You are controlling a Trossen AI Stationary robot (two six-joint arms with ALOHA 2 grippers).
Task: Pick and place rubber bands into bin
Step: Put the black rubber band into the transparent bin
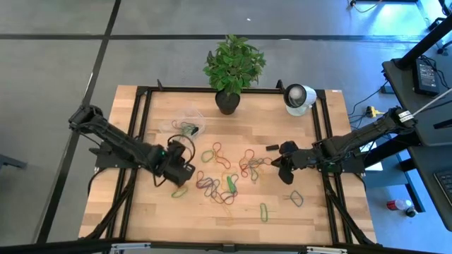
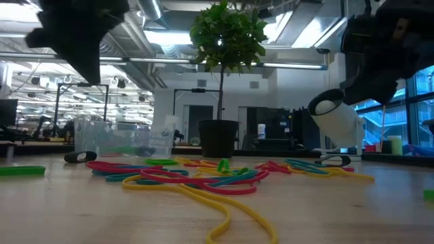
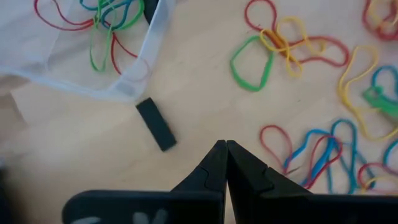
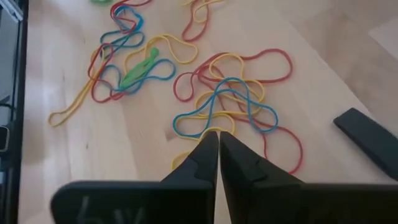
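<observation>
**Rubber bands mostly loose on the table, a few in the bin, both grippers closed and empty**

Rubber bands [image 1: 227, 169] lie scattered over the middle of the wooden table [image 1: 141, 204]: red, yellow, blue and green loops, tangled in clusters, with a couple of stray green ones toward the near edge. A few red, green and blue loops already sit inside the bin [image 3: 140, 68], the clear plastic container on the left-rear part of the table, just left of the black plant pot [image 1: 227, 103].

Left gripper [image 1: 185, 171] sits above the table, just in front of the bin, at the left edge of the scatter. Left wrist view: fingers pressed together tip to tip, nothing pinched. A small black block [image 3: 156, 124] lies on the wood between the fingertips and the bin wall.

Right gripper [image 1: 277, 165] is at the right side of the scatter. Right wrist view: fingers together, tips over a red-yellow-blue tangle [image 4: 231, 102]; no band caught between them. A flat black piece [image 4: 368, 134] lies on the wood just beside that tangle.

White round camera-like object [image 1: 299, 97] stands at the back right of the table, near the plant.
</observation>
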